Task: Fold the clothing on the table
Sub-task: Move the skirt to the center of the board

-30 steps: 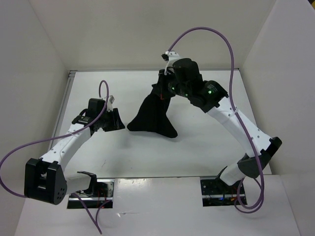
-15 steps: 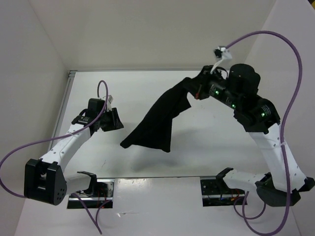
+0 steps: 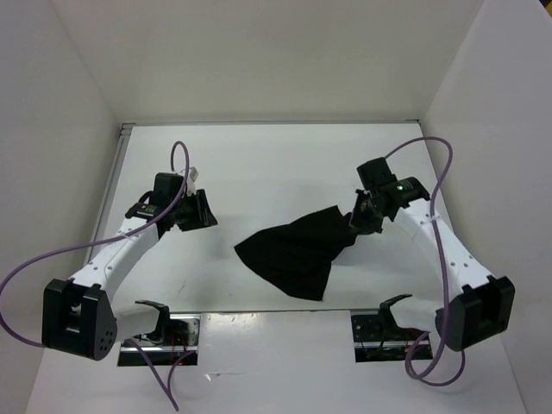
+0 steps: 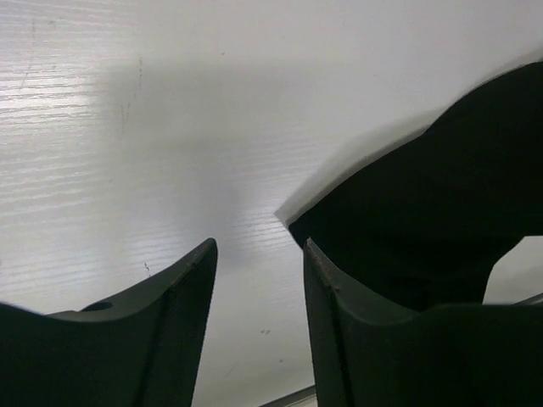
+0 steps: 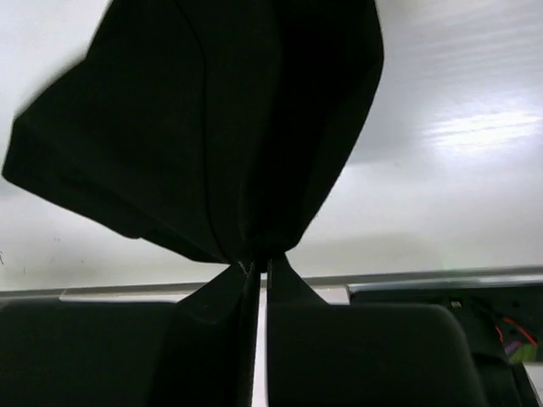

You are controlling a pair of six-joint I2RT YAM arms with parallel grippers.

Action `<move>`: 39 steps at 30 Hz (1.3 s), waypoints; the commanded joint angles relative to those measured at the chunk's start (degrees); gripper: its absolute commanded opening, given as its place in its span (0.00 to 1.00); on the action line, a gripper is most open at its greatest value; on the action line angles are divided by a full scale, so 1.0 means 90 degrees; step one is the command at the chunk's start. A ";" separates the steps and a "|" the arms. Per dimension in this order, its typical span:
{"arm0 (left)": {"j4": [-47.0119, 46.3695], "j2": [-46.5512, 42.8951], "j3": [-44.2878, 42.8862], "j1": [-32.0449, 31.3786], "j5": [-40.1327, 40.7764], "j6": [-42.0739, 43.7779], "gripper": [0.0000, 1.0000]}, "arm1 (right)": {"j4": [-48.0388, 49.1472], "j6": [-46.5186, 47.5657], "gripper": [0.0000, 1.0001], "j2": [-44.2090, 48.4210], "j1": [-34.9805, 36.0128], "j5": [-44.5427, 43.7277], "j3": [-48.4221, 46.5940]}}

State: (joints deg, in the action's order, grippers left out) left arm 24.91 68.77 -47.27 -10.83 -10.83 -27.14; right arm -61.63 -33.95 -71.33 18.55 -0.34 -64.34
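The clothing (image 3: 296, 250) is a plain black piece spread in a fan on the near half of the tabletop (image 3: 259, 164), a little right of centre. It widens toward the left and the front edge and narrows to a gathered point at its right end. Its surface reads as one dark mass from above, so folds, seams and layers cannot be made out, nor how much of it lies flat and how much is lifted.

The right tool (image 3: 355, 220) is clenched on that gathered point. In the right wrist view the fingers (image 5: 216, 297) meet with only a hairline between them, and the cloth (image 5: 212, 127) bunches into the tips and flares out beyond, with creases running from the pinch. The far edges of the fabric are blurred and cut off at the top of that view. Pale tabletop (image 5: 441, 170) shows to the right.

The left tool (image 3: 203, 210) hovers well to the left of the clothing, apart from it, its jaws partly open with nothing between them. In the left wrist view (image 4: 259, 246) only bare tabletop (image 4: 127, 127) lies in the gap. A corner of the clothing (image 4: 424, 212) fills the right side, partly hidden behind the right-hand finger (image 4: 339, 331) and casting a soft shadow beside it. Whether that corner touches the surface cannot be told.
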 commanded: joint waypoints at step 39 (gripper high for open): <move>-0.0111 -0.0220 -0.0940 0.0627 0.0227 0.0271 0.47 | 0.2795 0.0716 0.00 -0.1567 0.0744 0.2019 -0.3275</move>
State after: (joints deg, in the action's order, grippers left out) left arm 24.27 67.37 -56.14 -5.69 -9.21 -25.43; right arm -38.94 -26.33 -88.27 29.93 15.57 -99.94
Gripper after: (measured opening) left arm 0.470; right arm 0.012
